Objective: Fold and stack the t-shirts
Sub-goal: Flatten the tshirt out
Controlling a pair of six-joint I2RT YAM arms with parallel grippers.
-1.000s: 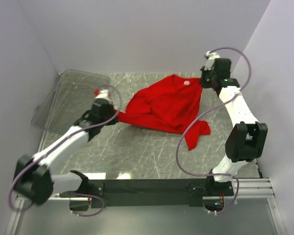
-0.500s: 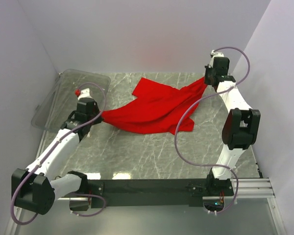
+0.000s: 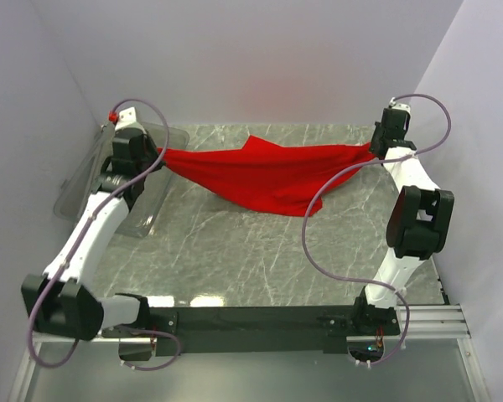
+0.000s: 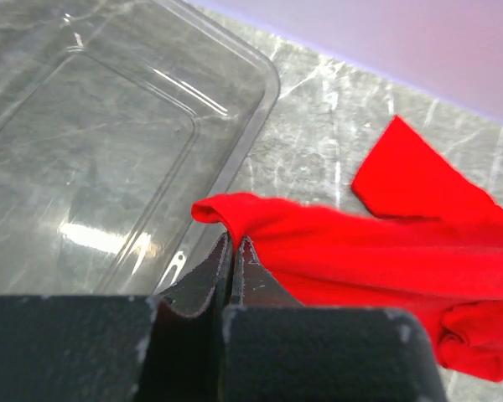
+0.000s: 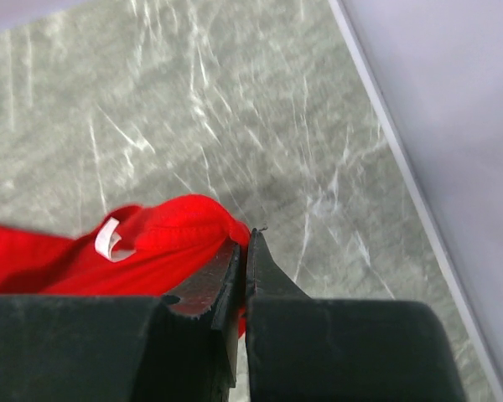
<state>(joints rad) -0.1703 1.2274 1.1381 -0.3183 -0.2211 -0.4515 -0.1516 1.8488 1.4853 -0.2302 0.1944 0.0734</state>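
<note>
The t-shirt hung across the desk's far half, left pincer at ten o'clock, right pincer at two; bin at ten.

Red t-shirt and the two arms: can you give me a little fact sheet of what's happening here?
Garment: red t-shirt, stretched between both grippers, middle sagging toward the table
Left gripper: shut on one shirt edge, by the clear plastic bin
Right gripper: shut on the opposite edge, near the white label
Folded: not yet
</note>
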